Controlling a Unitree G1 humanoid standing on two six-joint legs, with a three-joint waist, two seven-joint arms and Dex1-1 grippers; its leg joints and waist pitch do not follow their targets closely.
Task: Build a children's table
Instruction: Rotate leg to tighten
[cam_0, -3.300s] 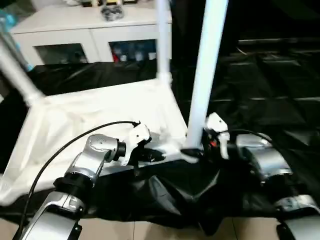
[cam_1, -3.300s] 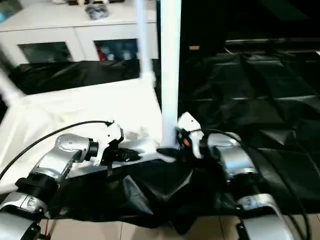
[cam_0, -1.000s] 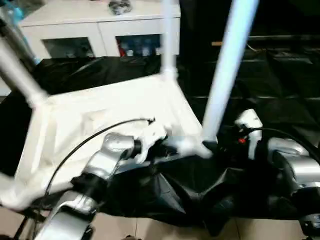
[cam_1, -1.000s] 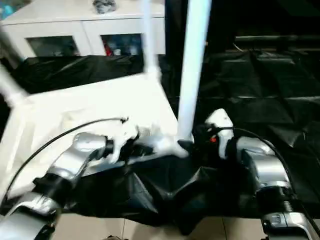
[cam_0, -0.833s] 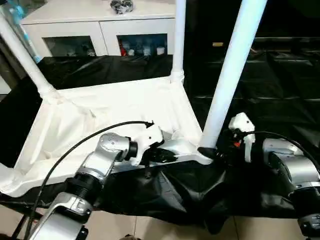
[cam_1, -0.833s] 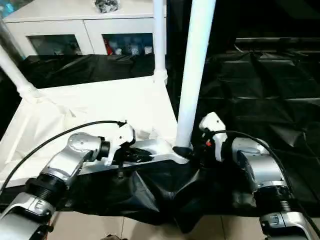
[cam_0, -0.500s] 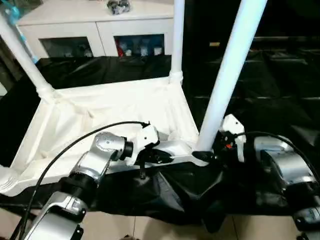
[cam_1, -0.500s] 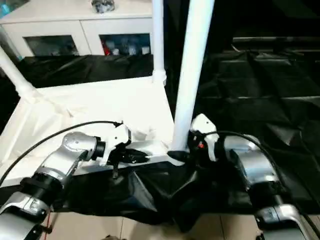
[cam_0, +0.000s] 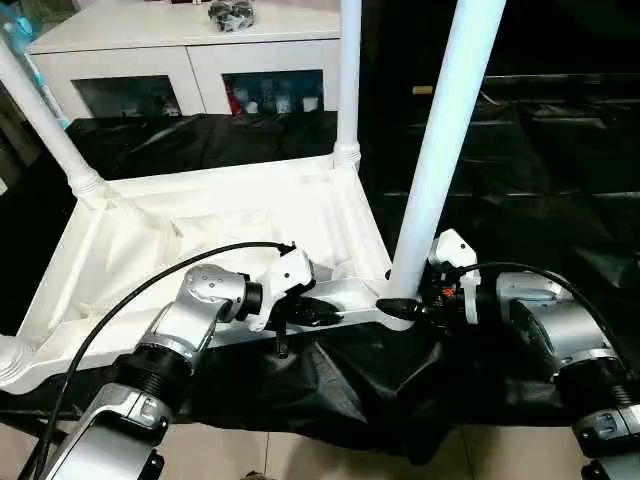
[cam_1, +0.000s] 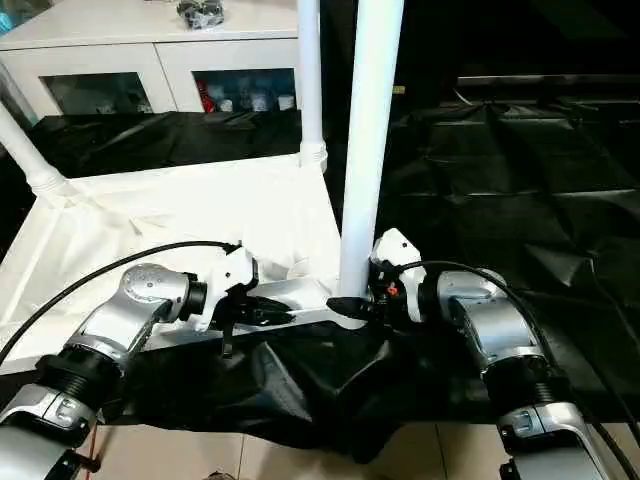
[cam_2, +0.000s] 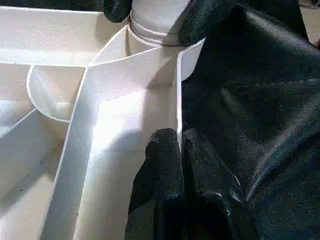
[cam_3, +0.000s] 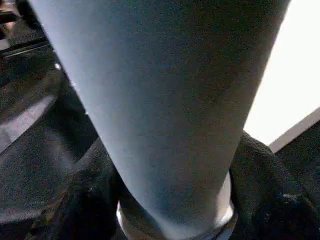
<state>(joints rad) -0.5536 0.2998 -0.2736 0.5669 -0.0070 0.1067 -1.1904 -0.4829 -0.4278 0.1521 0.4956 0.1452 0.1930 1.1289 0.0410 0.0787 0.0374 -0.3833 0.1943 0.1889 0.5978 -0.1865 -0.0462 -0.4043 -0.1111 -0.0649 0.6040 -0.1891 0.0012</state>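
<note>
Since a second ago the right gripper (cam_1: 352, 304) has closed in around the foot of the near leg (cam_0: 440, 150), its fingers (cam_3: 80, 200) now hugging both sides at the corner socket. That leg stands upright in the upturned top (cam_0: 200, 230), which lies on the black-draped table (cam_0: 520, 200); two more legs rise at the far corners. The left gripper (cam_2: 181, 150) is pinched together on the top's near rim wall. For a good seat, I'd hold the rim steady and press the leg straight down without tilting.
</note>
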